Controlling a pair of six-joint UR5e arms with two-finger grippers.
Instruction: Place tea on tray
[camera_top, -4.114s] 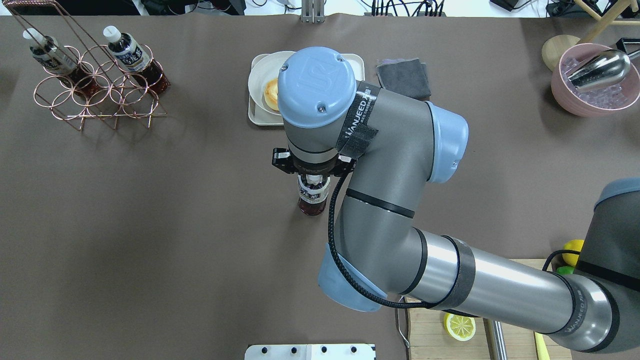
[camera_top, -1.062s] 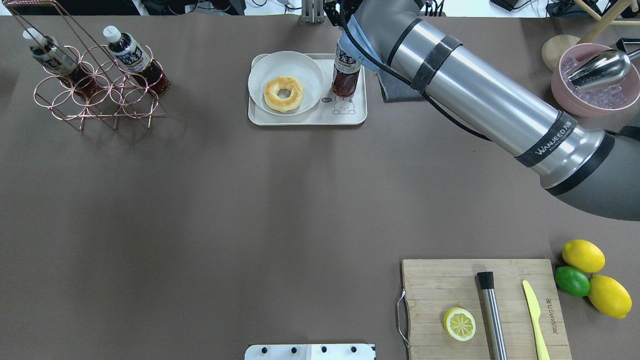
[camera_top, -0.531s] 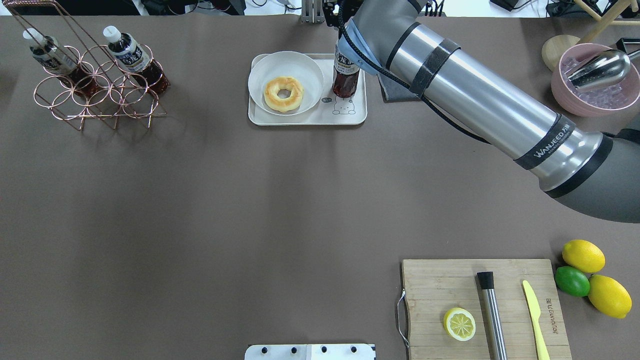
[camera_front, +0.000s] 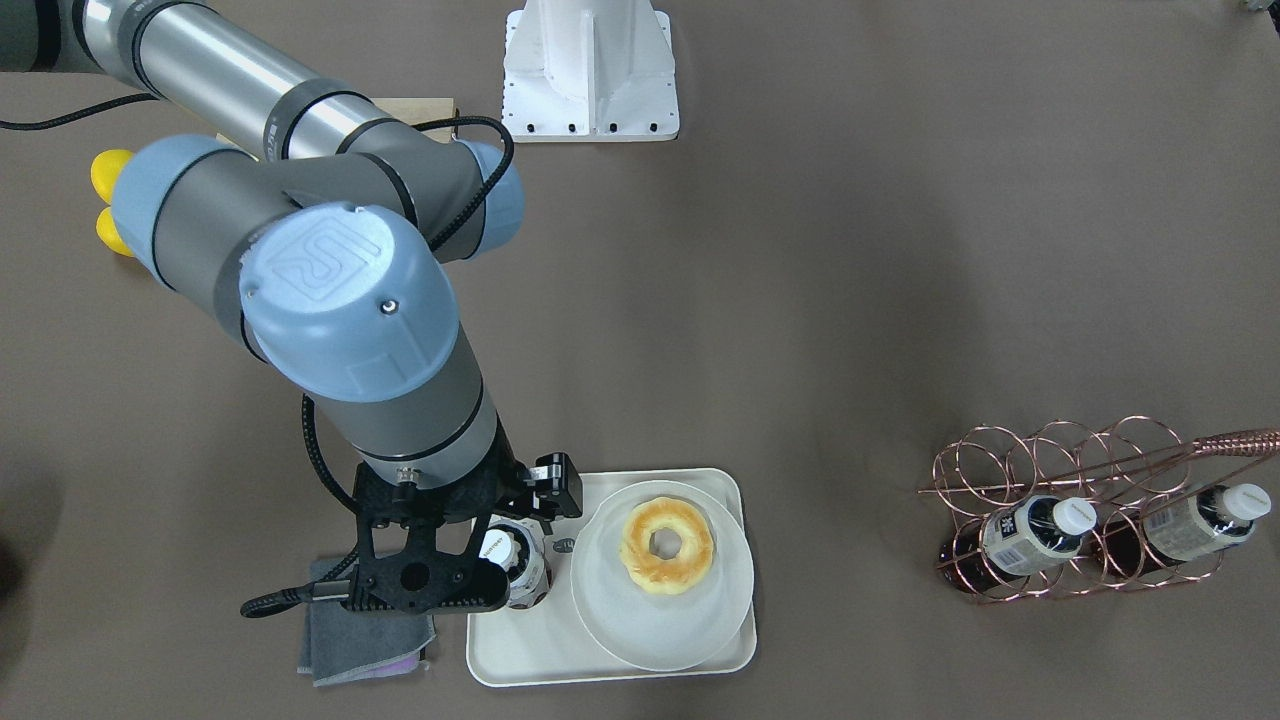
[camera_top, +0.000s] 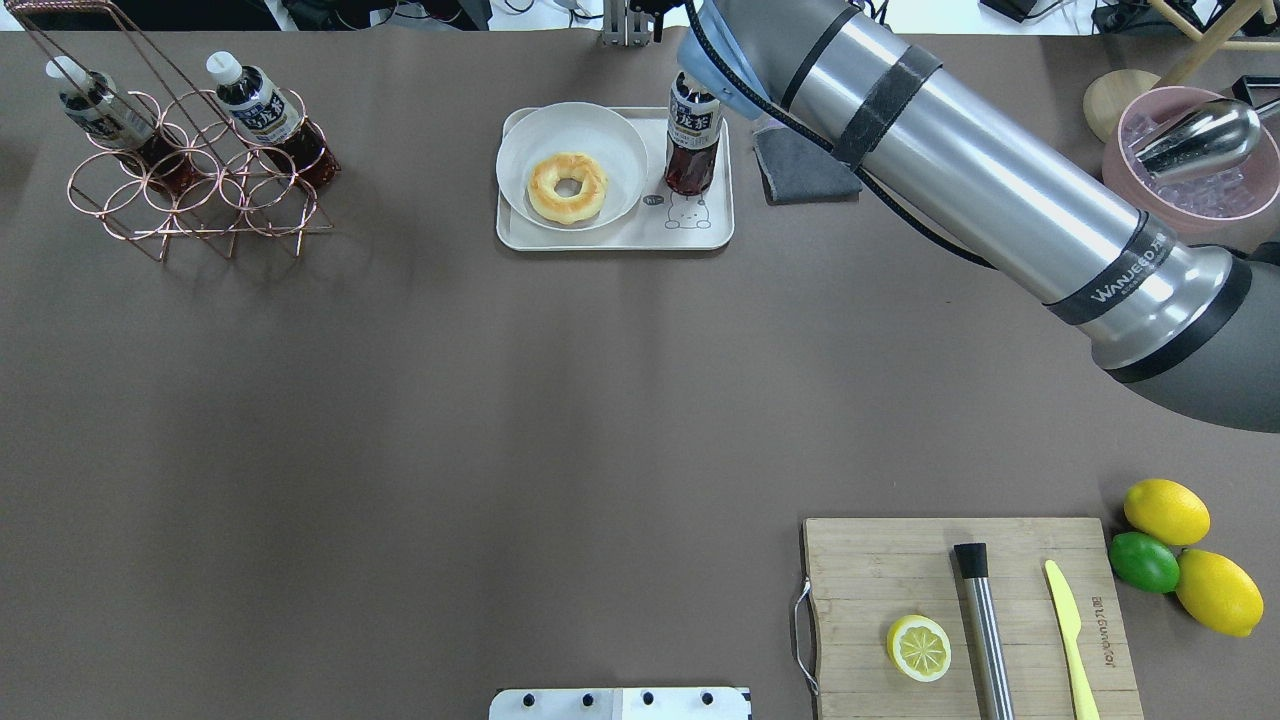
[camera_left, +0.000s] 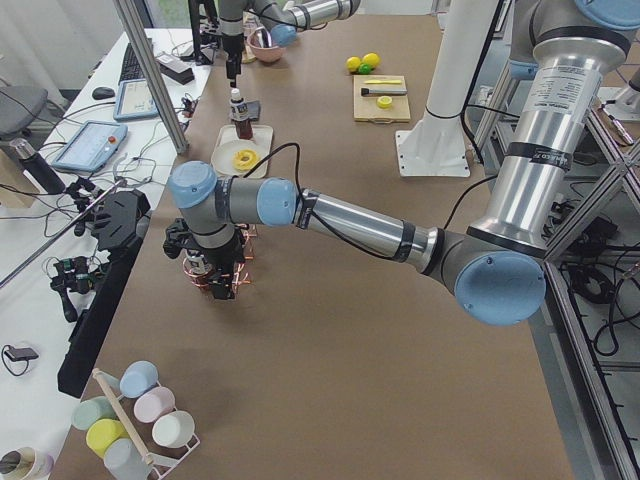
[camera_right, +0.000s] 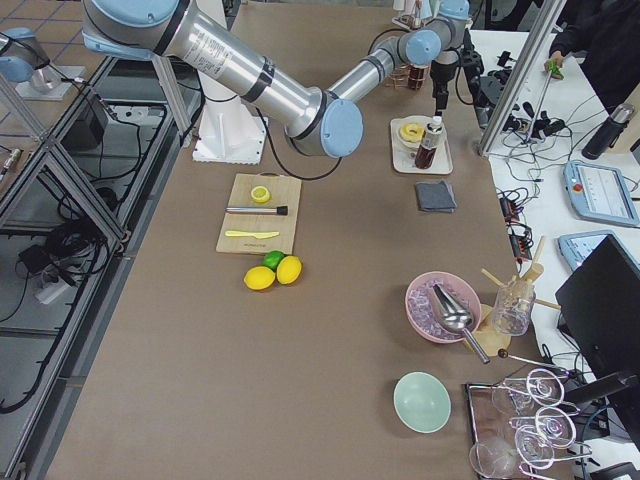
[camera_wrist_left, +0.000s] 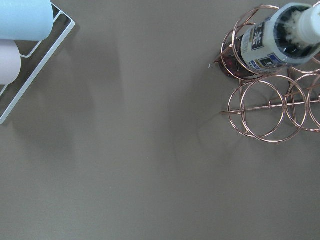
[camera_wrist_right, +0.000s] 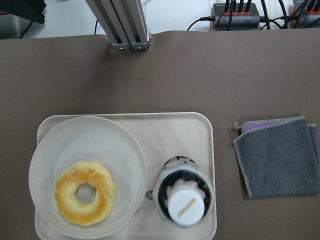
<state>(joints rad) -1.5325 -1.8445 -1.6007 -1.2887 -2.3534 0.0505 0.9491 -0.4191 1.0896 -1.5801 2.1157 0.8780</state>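
Observation:
The tea (camera_top: 692, 135) stands upright on the right part of the cream tray (camera_top: 700, 232), beside the bear drawing. My right gripper (camera_front: 430, 585) hangs above the bottle, apart from its white cap (camera_front: 497, 548), and looks open and empty. The right wrist view looks straight down on the bottle (camera_wrist_right: 184, 197) and the tray (camera_wrist_right: 165, 130), with no fingers in it. My left gripper (camera_left: 215, 285) hovers over the copper wire rack (camera_left: 235, 275); I cannot tell whether it is open or shut.
A round white plate (camera_top: 520, 150) with a doughnut (camera_top: 567, 187) fills the tray's left part. A grey cloth (camera_top: 805, 165) lies right of the tray. The rack (camera_top: 190, 190) holds two more bottles (camera_top: 265, 110). A cutting board (camera_top: 880, 570), lemons and a pink ice bowl (camera_top: 1115, 170) are on the right.
The right arm carried the bottle from the table's middle to the tray and stood it there. In the last half second the gripper lifted off it, so the cap now shows.

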